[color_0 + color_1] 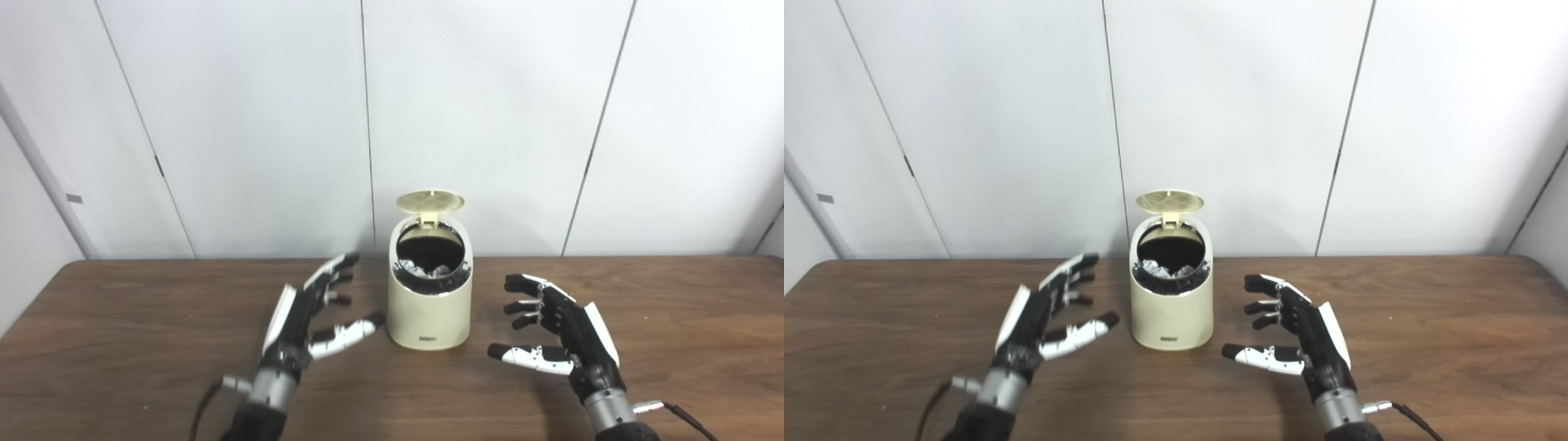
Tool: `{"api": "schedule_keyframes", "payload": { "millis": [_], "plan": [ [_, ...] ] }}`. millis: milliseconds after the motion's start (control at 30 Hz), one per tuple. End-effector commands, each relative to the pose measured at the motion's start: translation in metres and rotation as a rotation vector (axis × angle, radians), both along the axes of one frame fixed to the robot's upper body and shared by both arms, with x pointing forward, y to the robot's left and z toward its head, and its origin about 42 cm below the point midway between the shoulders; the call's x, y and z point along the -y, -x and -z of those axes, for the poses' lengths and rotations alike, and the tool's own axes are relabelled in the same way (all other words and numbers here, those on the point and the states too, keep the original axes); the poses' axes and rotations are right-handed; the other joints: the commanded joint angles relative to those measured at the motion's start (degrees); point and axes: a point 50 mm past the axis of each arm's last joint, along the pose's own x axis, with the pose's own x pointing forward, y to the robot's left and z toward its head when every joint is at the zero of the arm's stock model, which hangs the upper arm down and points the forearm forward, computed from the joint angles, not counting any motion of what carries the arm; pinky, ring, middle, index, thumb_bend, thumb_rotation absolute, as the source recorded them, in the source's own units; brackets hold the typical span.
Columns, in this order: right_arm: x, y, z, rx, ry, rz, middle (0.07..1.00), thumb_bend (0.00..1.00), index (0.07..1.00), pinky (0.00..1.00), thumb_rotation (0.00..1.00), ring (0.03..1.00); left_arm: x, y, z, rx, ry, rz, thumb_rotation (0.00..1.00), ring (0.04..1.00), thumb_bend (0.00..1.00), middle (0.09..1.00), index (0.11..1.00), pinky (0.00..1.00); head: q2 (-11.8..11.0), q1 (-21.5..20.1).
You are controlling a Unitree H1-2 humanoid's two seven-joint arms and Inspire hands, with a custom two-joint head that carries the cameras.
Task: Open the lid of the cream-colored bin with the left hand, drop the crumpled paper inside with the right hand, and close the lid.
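brown wood table [122, 318], cream bin [429, 312] standing at ctr, lid up

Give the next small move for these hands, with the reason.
Probably bring the left hand up to the raised round lid and press it shut: the crumpled paper already lies inside the cream-colored bin, and the right hand is open and empty.

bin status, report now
Left hand open, right hand open, both beside bin. Lid up, crumpled paper inside. Nothing in the way.
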Motion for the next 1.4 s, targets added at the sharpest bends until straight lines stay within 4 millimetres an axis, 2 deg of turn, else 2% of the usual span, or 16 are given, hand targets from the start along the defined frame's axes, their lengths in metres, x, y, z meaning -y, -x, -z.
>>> {"api": "schedule_keyframes", "payload": {
  "millis": [0, 100, 200, 367, 900, 1033, 1167, 1367],
  "plan": [
    [-0.003, -0.002, -0.018, 0.088, 0.001, -0.01, 0.748, 0.77, 0.72, 0.5, 0.13, 0.619, 0.006, -0.011, -0.033, 0.111, -0.055, 0.024, 0.33, 0.861, 0.82, 0.91, 0.908, 0.73, 0.0, 0.0],
    [-0.003, -0.002, -0.018, 0.092, -0.002, -0.018, 0.748, 0.78, 0.725, 0.49, 0.13, 0.613, 0.009, -0.021, -0.051, 0.15, -0.096, 0.025, 0.33, 0.894, 0.85, 0.927, 0.896, 0.77, -0.1, -0.2],
    [-0.003, -0.002, -0.019, 0.092, -0.004, -0.013, 0.748, 0.78, 0.725, 0.52, 0.13, 0.626, 0.013, -0.03, -0.067, 0.166, -0.111, 0.04, 0.31, 0.896, 0.87, 0.935, 0.887, 0.71, 0.0, -0.3],
    [-0.004, -0.002, -0.019, 0.092, -0.004, -0.009, 0.749, 0.77, 0.719, 0.5, 0.13, 0.617, 0.018, -0.04, -0.086, 0.182, -0.148, 0.052, 0.31, 0.901, 0.89, 0.943, 0.898, 0.68, -0.1, -0.6],
    [-0.012, -0.002, -0.02, 0.098, -0.017, -0.021, 0.744, 0.76, 0.714, 0.44, 0.1, 0.575, 0.041, -0.061, -0.109, 0.207, -0.2, 0.102, 0.3, 0.928, 0.87, 0.981, 0.942, 0.73, -0.4, -1.5],
    [-0.014, -0.002, -0.02, 0.104, -0.021, -0.025, 0.733, 0.75, 0.707, 0.43, 0.07, 0.559, 0.044, -0.065, -0.113, 0.202, -0.208, 0.119, 0.3, 0.961, 0.88, 0.988, 0.954, 0.79, -0.3, -1.6],
    [-0.016, -0.002, -0.021, 0.103, -0.026, -0.024, 0.725, 0.75, 0.702, 0.44, 0.05, 0.561, 0.047, -0.068, -0.117, 0.213, -0.241, 0.141, 0.31, 0.963, 0.88, 0.98, 0.95, 0.81, -0.4, -1.9],
    [-0.017, -0.003, -0.02, 0.113, -0.034, -0.03, 0.727, 0.75, 0.705, 0.43, 0.06, 0.56, 0.048, -0.066, -0.122, 0.241, -0.322, 0.133, 0.31, 0.922, 0.89, 0.939, 0.915, 0.77, -0.3, -2.1]
  ]
}}
